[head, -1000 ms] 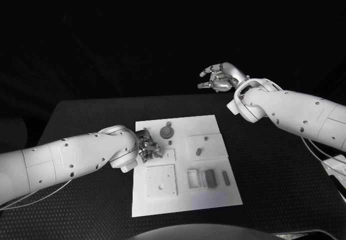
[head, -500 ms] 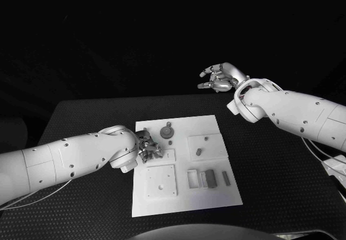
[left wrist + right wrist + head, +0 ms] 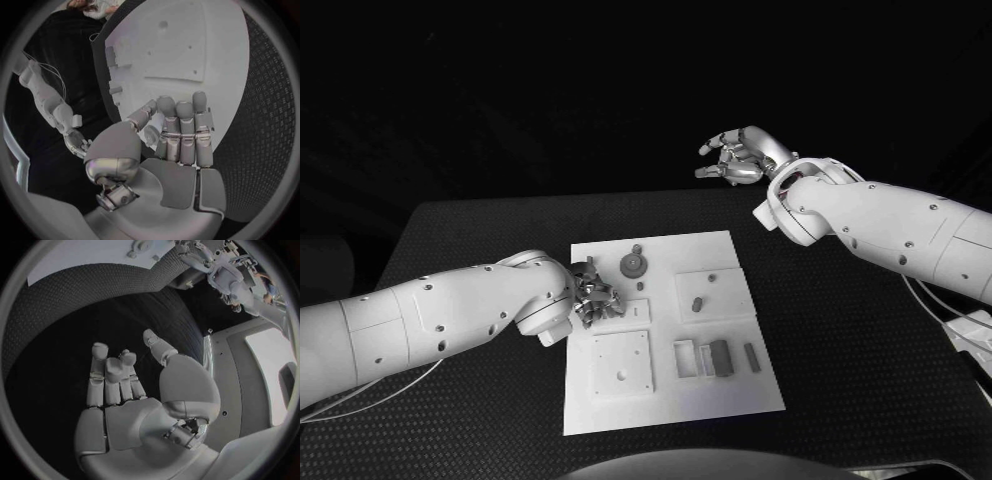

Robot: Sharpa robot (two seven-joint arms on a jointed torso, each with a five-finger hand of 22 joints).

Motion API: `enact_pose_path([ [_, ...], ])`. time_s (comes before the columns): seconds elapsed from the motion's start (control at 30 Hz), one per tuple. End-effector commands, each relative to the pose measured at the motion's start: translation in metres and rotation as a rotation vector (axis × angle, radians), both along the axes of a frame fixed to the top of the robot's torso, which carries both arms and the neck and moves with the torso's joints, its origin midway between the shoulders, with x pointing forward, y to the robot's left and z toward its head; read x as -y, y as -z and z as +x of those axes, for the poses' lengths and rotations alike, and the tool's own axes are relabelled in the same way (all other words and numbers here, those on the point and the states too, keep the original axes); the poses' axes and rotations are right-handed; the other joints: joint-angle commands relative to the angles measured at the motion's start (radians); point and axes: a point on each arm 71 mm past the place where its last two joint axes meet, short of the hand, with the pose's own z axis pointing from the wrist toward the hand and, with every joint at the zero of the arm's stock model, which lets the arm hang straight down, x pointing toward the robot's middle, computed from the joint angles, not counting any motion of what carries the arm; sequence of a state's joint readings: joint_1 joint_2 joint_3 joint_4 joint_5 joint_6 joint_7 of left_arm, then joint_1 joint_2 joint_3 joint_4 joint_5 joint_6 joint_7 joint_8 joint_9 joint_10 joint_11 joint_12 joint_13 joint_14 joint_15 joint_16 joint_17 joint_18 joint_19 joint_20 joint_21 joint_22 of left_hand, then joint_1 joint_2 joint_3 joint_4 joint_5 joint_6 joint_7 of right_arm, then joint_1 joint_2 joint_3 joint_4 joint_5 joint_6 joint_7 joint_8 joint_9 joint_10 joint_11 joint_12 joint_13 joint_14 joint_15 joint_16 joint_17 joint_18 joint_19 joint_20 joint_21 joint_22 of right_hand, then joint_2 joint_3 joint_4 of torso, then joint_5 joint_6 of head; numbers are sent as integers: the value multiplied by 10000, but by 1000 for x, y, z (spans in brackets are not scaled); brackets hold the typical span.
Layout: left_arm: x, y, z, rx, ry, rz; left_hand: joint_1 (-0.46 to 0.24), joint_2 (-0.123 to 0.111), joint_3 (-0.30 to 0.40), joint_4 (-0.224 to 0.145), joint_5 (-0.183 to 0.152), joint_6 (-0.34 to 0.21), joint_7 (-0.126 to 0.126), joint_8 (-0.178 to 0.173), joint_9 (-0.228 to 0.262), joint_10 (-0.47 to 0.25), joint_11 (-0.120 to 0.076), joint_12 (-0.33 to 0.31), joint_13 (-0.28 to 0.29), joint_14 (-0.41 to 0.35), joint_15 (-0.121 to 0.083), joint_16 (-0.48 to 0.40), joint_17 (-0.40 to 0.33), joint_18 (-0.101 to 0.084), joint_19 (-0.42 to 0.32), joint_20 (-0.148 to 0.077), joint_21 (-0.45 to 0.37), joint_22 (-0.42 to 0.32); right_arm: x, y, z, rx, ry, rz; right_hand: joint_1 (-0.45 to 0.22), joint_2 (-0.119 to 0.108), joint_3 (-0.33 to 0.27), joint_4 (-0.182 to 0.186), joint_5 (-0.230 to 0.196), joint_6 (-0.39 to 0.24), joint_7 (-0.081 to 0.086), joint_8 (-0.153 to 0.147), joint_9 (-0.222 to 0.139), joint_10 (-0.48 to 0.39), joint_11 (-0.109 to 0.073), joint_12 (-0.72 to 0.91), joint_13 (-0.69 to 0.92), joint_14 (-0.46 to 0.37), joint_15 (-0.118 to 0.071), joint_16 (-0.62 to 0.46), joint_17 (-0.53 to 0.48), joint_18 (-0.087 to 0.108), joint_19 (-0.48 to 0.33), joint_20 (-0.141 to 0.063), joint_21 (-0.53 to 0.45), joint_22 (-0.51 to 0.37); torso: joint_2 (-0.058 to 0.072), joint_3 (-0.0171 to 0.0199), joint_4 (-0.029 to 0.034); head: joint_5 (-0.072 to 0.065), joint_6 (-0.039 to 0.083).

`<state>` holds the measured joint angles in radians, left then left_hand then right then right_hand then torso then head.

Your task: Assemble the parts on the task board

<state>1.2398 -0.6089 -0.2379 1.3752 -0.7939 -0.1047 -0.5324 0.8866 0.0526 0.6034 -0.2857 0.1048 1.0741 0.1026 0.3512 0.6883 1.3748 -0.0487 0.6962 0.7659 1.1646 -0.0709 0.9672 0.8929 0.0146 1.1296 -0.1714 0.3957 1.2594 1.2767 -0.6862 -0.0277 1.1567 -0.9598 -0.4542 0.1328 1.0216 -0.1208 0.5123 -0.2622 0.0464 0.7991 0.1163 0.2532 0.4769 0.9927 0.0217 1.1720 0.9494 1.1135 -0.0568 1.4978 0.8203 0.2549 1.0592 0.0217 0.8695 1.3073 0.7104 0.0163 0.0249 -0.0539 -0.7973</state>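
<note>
My left hand (image 3: 596,297) hovers with fingers curled, holding nothing I can see, at the left edge of the flat white task board (image 3: 733,395) in the middle of the bench. Small grey parts (image 3: 720,356) lie loose, so most assembly remains. My right hand (image 3: 737,157), released, waits beyond the far edge.

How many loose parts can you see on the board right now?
At least 6, among them a round part at the board's far end, a small one mid-right, a block and a thin bar near right. The left hand may hide others.
</note>
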Motion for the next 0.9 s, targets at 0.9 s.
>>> enact_pose_path([
  [0.9, 15, -12, 13, -1057, 941, 289, 81, 111, 41, -18, 439, 1059, -776, -9, 220, -140, -328, 206, -26, -102, -51, 459, -384, 148, 170, -14, -66, 221, -5, 2, 2, -133, -208, -31, 41, 145, 7, -107, 40, 517, 472, -8, -15, -739, 297, 47, -16, -63, 1, -33, 5, 69, -83, -8, -68, 172, 6, 8, 3, -12, -12],
])
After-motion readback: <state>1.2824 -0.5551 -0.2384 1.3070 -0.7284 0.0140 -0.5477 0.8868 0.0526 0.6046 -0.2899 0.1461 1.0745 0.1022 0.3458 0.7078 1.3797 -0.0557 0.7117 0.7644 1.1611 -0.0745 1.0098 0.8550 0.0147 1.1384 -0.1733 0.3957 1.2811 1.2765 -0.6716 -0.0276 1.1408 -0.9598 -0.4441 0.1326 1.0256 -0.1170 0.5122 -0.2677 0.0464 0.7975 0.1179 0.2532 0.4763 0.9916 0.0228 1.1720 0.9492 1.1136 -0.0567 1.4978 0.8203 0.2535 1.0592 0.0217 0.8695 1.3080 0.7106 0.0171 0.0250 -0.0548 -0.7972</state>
